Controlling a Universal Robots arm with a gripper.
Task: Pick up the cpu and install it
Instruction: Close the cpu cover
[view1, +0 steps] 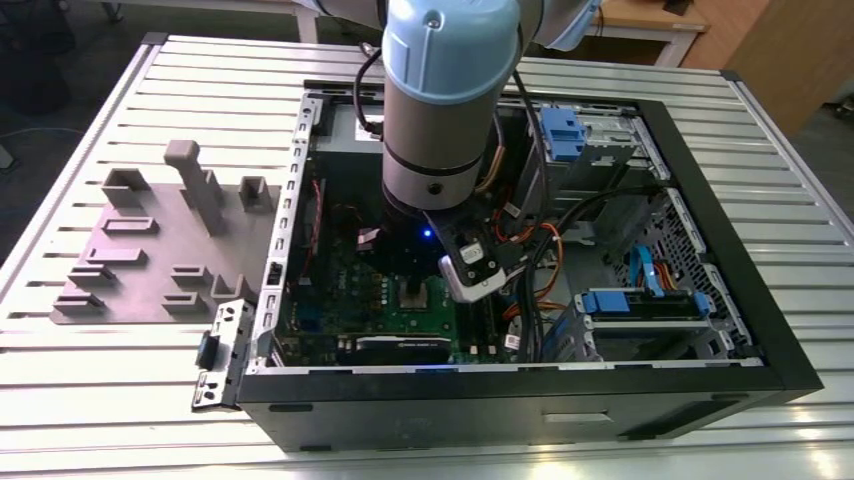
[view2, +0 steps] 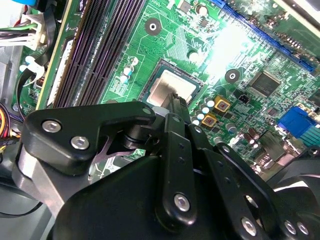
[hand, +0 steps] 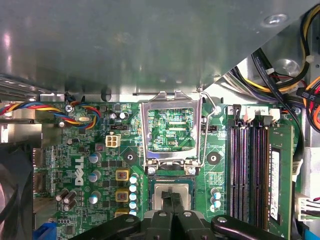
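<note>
Since the cpu (hand: 161, 195) already lies flat in its socket on the motherboard (view2: 170, 40), directly under the fingertips, the pick-up part of the job looks done and the work stands at the seating step. Its silvery top spreads out to both sides of the gripper (hand: 172, 195), whose 2 fingers (hand: 168, 202) are pressed together with no gap to speak of. Their tips are on or just above the middle of the chip, and I cannot tell whether they actually touch it. So the gripper is clenched on nothing rather than grasping the chip. Just beyond the fingertips the socket frame (hand: 146, 132) stands swung up and open, so by my judgement the chip is placed but not yet clamped. Off to 1 side of the gripper run the dark memory slots (hand: 250, 170), near the socket but apart from it. In the exterior view the arm (view1: 447, 100) reaches down into the open computer case (view1: 747, 375). Any further move, as I judge it, calls for a straight, gentle motion that does not slide the loose chip on its contacts, and for keeping clear of the raised frame.
</note>
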